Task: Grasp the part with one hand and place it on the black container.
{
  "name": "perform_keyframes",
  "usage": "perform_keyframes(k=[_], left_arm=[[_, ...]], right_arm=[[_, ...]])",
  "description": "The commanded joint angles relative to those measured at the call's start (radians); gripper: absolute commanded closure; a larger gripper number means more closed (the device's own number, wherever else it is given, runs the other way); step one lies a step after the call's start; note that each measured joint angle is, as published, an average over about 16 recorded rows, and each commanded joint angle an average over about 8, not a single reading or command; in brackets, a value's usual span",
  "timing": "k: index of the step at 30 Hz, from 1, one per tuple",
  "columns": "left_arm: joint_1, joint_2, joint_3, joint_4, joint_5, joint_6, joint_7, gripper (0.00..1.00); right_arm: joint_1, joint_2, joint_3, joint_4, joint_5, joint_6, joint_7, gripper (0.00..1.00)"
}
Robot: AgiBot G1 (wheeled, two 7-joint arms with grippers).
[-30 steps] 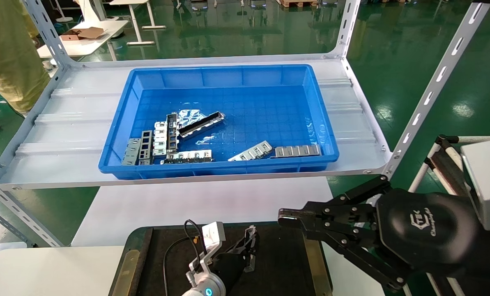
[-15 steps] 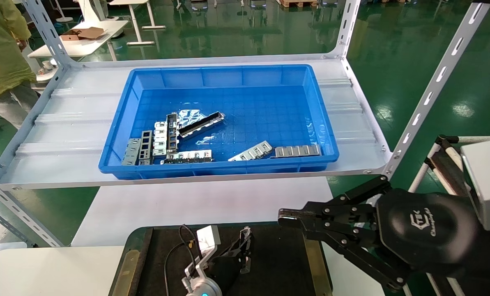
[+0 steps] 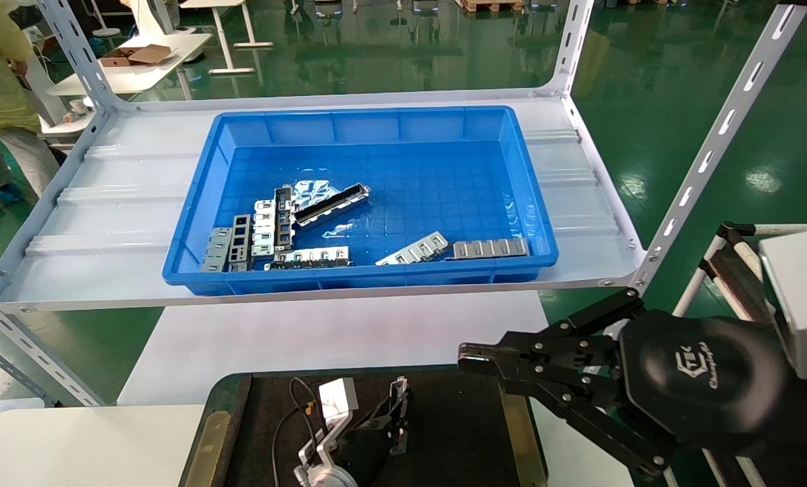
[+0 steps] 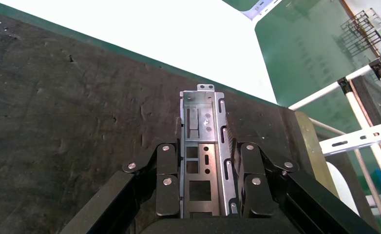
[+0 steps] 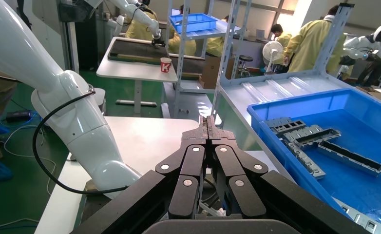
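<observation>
Clamped between the black linked fingers [image 4: 168,171] of the left gripper [image 4: 207,168] is the part [image 4: 205,146], a narrow grey metal strip with raised side edges and rectangular cutouts; it is held lengthwise, and its far end juts out past the fingertips. Directly beneath it lies the black container [image 4: 57,122], a wide flat tray with a matte dark surface and brass-coloured edge strips. Whether the strip's lower face is touching the tray or is just above it cannot be told from the wrist view. In the head view the left gripper [image 3: 395,412] is seen low over the middle of the tray [image 3: 457,419].

Several risks can be judged from here. If the jaws are opened while the strip is not yet resting flat, it could be tipped onto a side edge or bounced across the surface. If it is pressed down too hard, the protruding end could be dragged along the matte surface.

Off to the right, the right gripper [image 3: 477,357] is parked with its fingers pressed together, beside the tray's right edge. Farther off, on the grey shelf [image 3: 119,203], the deep blue plastic bin [image 3: 376,118] is seen holding the remaining metal strips [image 3: 268,233].
</observation>
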Motion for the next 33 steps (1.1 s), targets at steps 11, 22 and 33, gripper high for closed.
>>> perform_keyframes(k=[11, 22, 33], left_arm=[[0.001, 0.001, 0.038, 0.03, 0.051, -0.016, -0.088, 0.4], [-0.003, 0.002, 0.057, 0.041, 0.061, -0.021, -0.115, 0.0], [-0.024, 0.001, 0.071, 0.041, 0.082, -0.025, -0.123, 0.0]], right_arm=[[0.0, 0.0, -0.001, 0.0, 0.0, 0.0, 0.0, 0.35], [0.0, 0.0, -0.001, 0.0, 0.001, 0.0, -0.001, 0.0], [0.0, 0.001, -0.002, 0.0, 0.001, 0.001, -0.001, 0.0]])
